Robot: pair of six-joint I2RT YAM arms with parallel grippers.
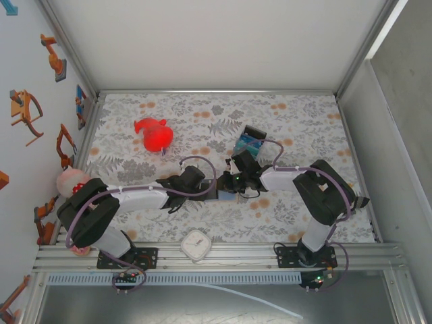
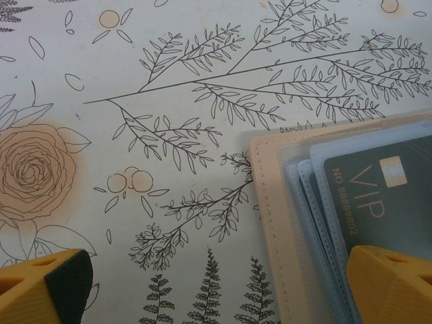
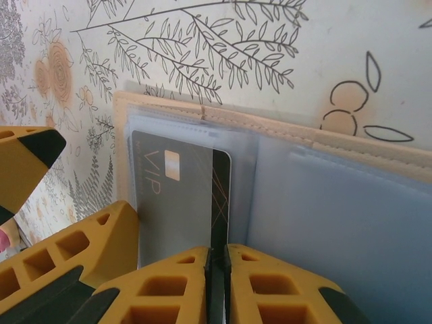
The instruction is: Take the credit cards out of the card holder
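Wrist view shows right pincer at credit card edge

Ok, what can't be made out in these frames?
- Left wrist: the card holder runs off the right edge; cards behind the VIP card cannot be counted.
- Right wrist: the slightly open right claw hides the VIP card's near end; whether it will pinch the sleeve too is unclear.
- Top view: the arms sit over the card holder; its contents are too small to see.
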